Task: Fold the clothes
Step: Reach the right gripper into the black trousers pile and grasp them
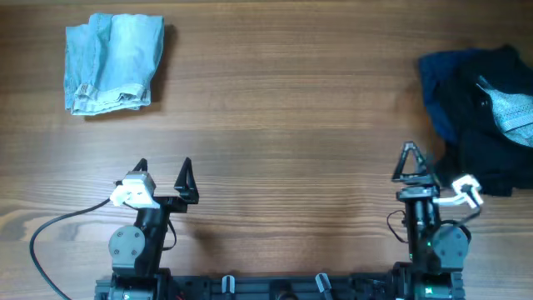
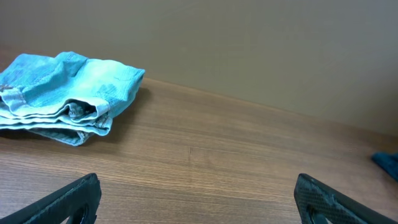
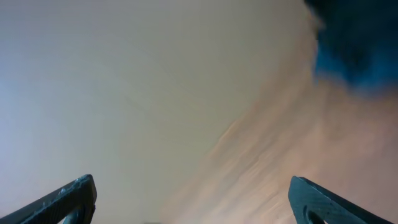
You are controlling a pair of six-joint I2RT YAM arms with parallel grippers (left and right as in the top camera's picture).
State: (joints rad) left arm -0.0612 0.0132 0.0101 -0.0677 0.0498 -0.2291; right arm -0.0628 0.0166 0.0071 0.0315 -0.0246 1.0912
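Well, nearest to you the left gripper [image 1: 162, 169] and the right gripper [image 1: 410, 160] both stand spread, holding nothing, ready for a first reach. Beyond the right one lies the dark pile [image 1: 470, 117], probably not yet folded. Farthest, the blue clothes [image 1: 112, 62] sit folded, I think put aside at left.
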